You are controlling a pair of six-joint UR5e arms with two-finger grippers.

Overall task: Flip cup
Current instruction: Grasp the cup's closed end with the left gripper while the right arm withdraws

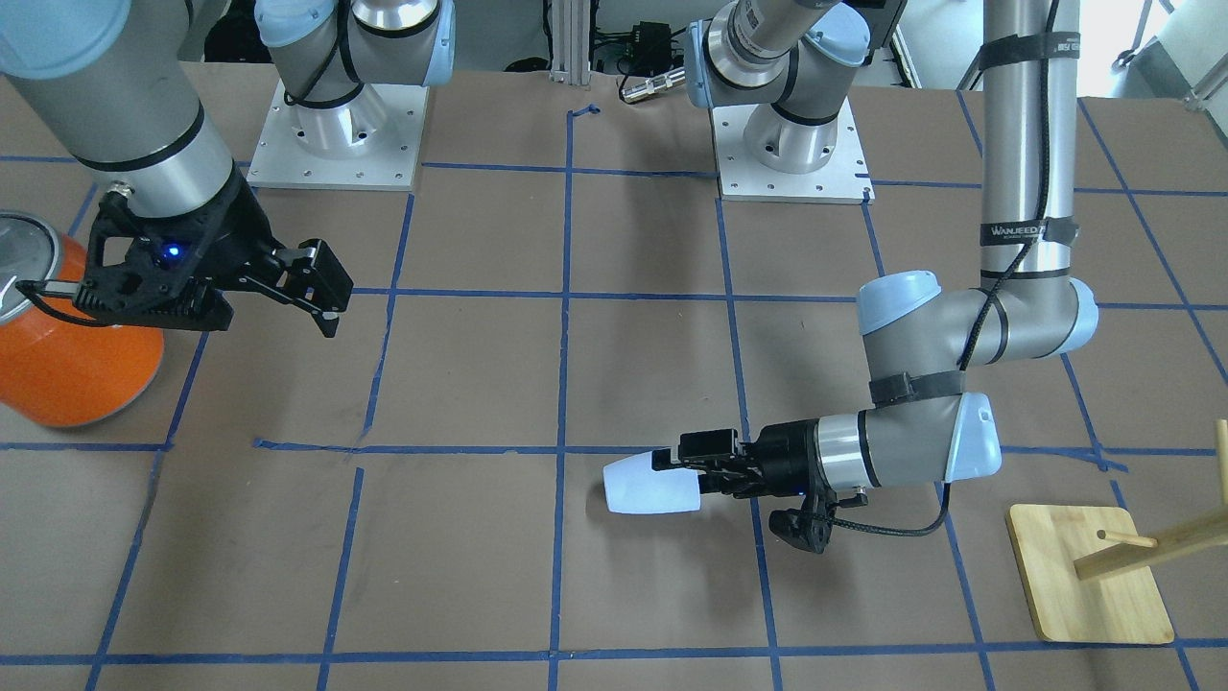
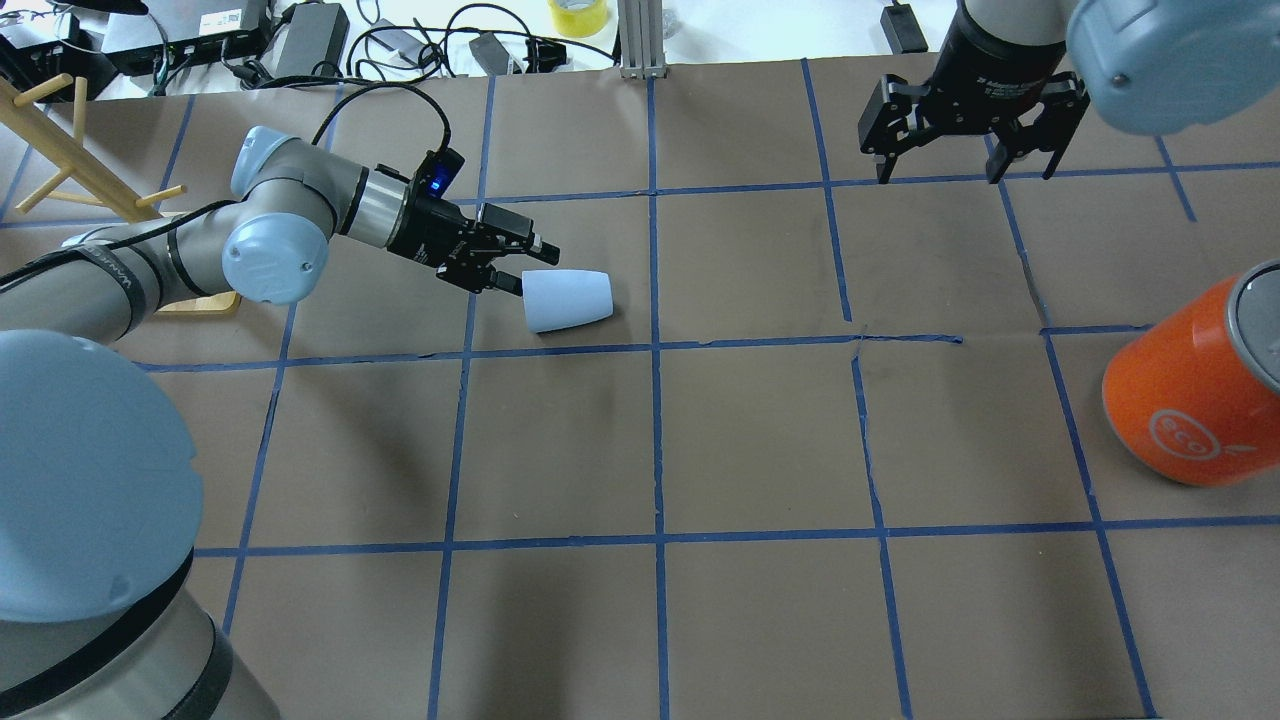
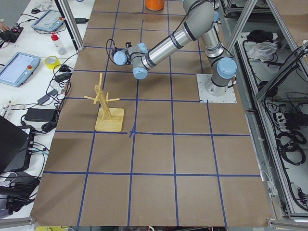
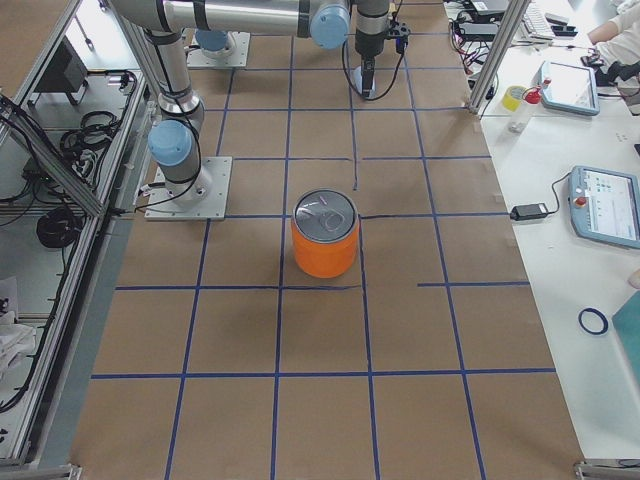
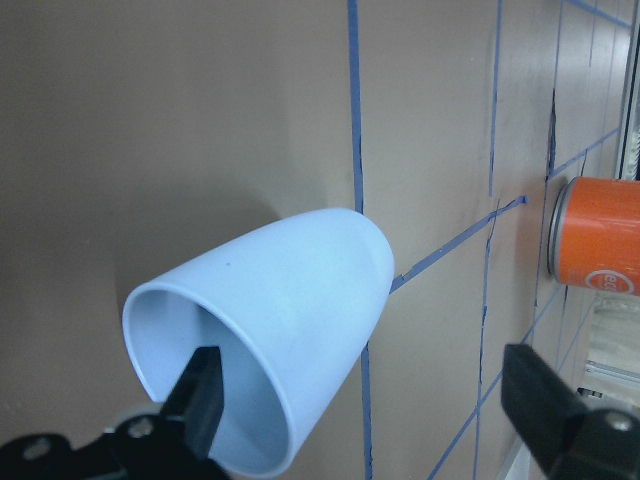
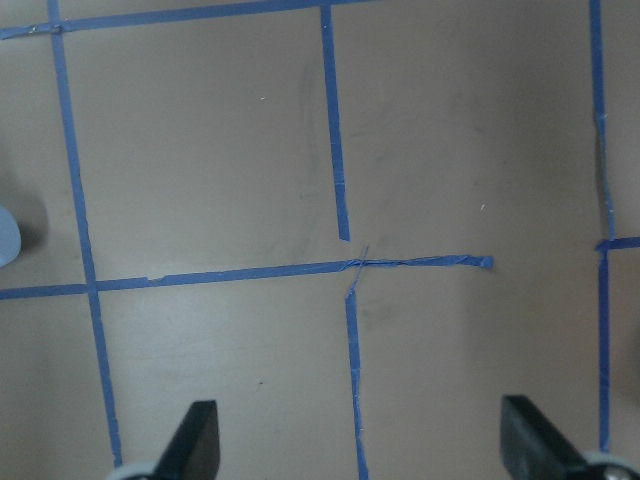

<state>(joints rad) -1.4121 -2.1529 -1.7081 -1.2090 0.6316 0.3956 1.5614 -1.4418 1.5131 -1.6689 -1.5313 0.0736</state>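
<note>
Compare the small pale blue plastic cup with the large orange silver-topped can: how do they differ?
The small pale blue plastic cup lies on its side; the large orange silver-topped can stands upright. The cup is far smaller than the can. The cup's mouth is open; the can's top is closed. Both rest on the table.

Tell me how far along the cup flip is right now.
Done: the left gripper is lined up at the mouth of the cup, which lies on its side on the table. In hand: one finger sits inside the rim, jaws open, nothing clamped yet. Left: close on the wall, lift, turn the cup and set it down. The right gripper hangs open, away from it.
</note>
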